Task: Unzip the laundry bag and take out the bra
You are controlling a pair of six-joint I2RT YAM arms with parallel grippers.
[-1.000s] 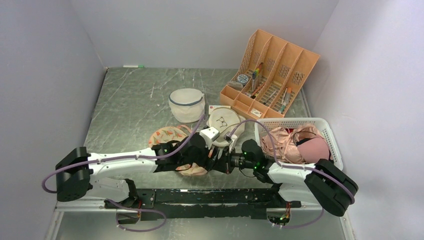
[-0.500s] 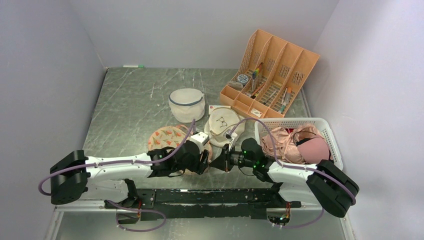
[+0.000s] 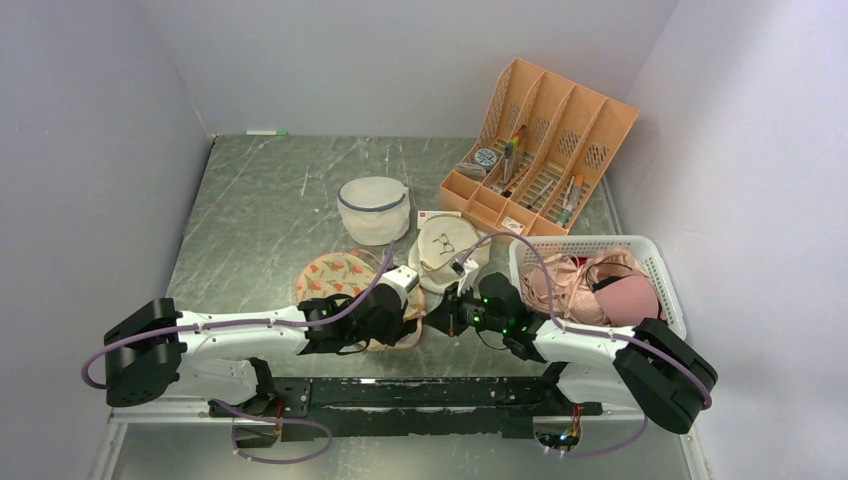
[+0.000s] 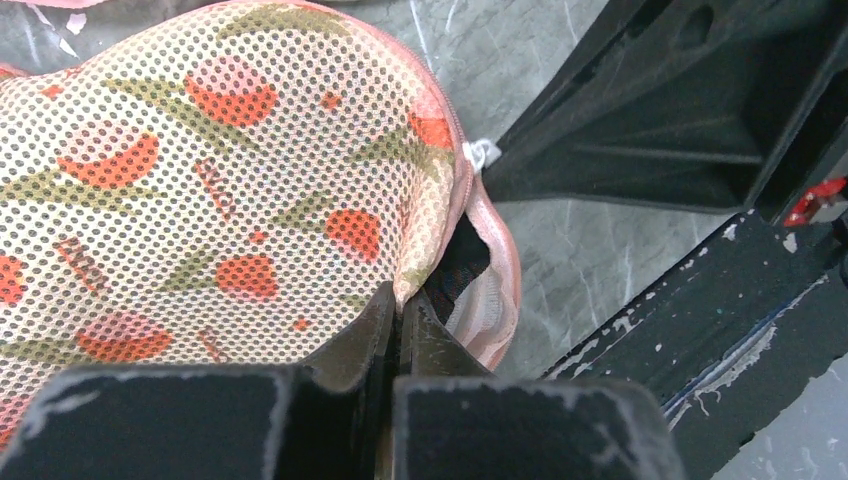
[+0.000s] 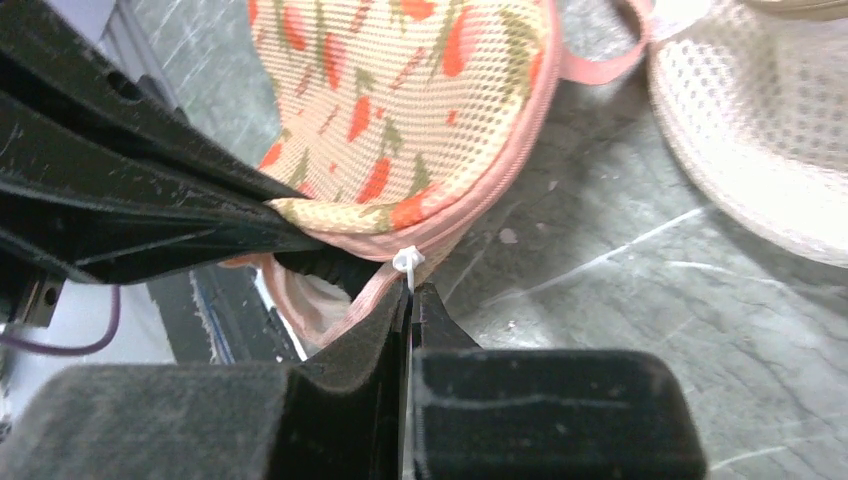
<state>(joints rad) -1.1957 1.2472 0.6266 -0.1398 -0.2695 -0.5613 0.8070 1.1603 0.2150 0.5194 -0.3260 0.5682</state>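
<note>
1. Bag (image 3: 340, 277): flat beige mesh with an orange-red print and pink zip edging. It lies on the table (image 3: 260, 200), front centre-left, with both arms reaching in over its near-right lobe. The zip is partly open at that lobe, leaving a gap between the upper panel and the lower edging

2. Bra (image 4: 463, 262): black fabric inside the bag. Only a sliver shows through the gap; the rest is hidden under the printed panel

3. Left gripper (image 4: 398, 298): fingers pressed together, pinching the rim of the bag's upper panel right beside the gap

4. Right gripper (image 5: 410, 292): fingers pressed together, pinching the zip pull (image 5: 408, 262), a small white tie on the pink edging. Its tip sits just beside the left gripper's, facing it across the opening

5. Mesh bag (image 3: 373, 208): white dome with blue trim, upright. It stands behind the bag, apart from it

6. Cream bag (image 3: 445, 248): round, with a glasses drawing on top. It lies just right of the bag and behind the right gripper; from above I cannot tell whether the two bags touch

7. Basket (image 3: 580, 241): white, perforated, at the right side of the table beside the right arm. It holds a pile of pink garments (image 3: 590, 285)

8. Organiser (image 3: 560, 110): orange, slotted, at the back right, leaning toward the wall, with pens and small items in its compartments

9. Marker (image 3: 266, 132): white with a green end, lying along the far edge at the back left, well apart from everything else
</note>
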